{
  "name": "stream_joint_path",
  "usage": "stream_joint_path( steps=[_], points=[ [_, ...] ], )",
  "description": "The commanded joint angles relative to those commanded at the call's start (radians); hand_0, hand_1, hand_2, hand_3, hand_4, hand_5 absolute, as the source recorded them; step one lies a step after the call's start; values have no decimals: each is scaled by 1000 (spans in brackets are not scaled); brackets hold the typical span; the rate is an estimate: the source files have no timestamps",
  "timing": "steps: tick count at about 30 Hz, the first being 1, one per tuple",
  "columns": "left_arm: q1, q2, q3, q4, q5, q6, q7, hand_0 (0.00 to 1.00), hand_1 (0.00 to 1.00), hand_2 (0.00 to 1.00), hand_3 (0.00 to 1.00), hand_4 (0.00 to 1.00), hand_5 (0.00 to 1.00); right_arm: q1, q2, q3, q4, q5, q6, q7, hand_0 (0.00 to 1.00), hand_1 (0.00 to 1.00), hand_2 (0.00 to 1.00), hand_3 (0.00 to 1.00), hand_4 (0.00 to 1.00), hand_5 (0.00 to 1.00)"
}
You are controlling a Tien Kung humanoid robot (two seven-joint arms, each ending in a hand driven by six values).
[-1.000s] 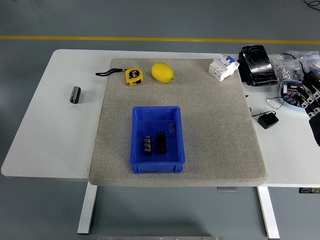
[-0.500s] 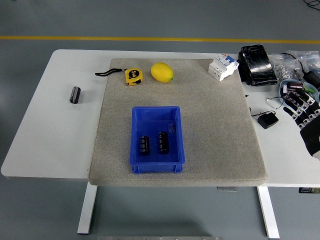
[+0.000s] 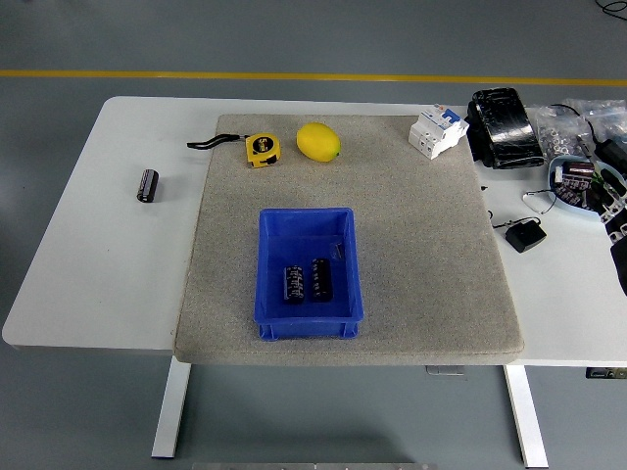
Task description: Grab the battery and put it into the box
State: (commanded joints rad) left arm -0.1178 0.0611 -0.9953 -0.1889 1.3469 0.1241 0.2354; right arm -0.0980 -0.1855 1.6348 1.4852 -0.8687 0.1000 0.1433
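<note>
A blue box (image 3: 308, 227) stands on the grey mat in the middle of the table. Two black batteries lie side by side in it, one on the left (image 3: 293, 282) and one on the right (image 3: 321, 279). A third black battery (image 3: 147, 185) lies on the bare white table to the left of the mat. Only a sliver of my right hand (image 3: 619, 240) shows at the picture's right edge, far from the box and holding nothing that I can see. My left arm is out of view.
A yellow tape measure (image 3: 260, 149) and a lemon (image 3: 318, 142) lie at the back of the mat (image 3: 421, 245). A white circuit breaker (image 3: 436, 130), a black package (image 3: 503, 127), a black adapter (image 3: 525, 236) and a tray of parts (image 3: 578, 183) crowd the right side.
My right hand has drawn back to the right edge, so less of it shows than half a second ago. The two batteries in the box have shifted slightly.
</note>
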Motion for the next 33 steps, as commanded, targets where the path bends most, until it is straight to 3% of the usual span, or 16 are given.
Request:
stream_joint_path(
  steps=[4, 21, 33],
  points=[
    [5, 2, 33, -1, -40, 4, -6, 492, 507, 589, 697, 639, 810, 0, 0, 1, -2, 10, -7, -3, 982, 875, 895, 945, 998, 998],
    [-2, -3, 51, 6, -75, 11, -23, 492, 505, 591, 696, 640, 801, 18, -12, -12, -14, -12, -59, -29, 959, 862, 881, 922, 998, 998],
    [-5, -3, 134, 9, -196, 50, -44, 492, 504, 594, 696, 641, 804, 41, -14, -9, -18, -13, -73, -40, 947, 853, 874, 918, 998, 998]
  ],
)
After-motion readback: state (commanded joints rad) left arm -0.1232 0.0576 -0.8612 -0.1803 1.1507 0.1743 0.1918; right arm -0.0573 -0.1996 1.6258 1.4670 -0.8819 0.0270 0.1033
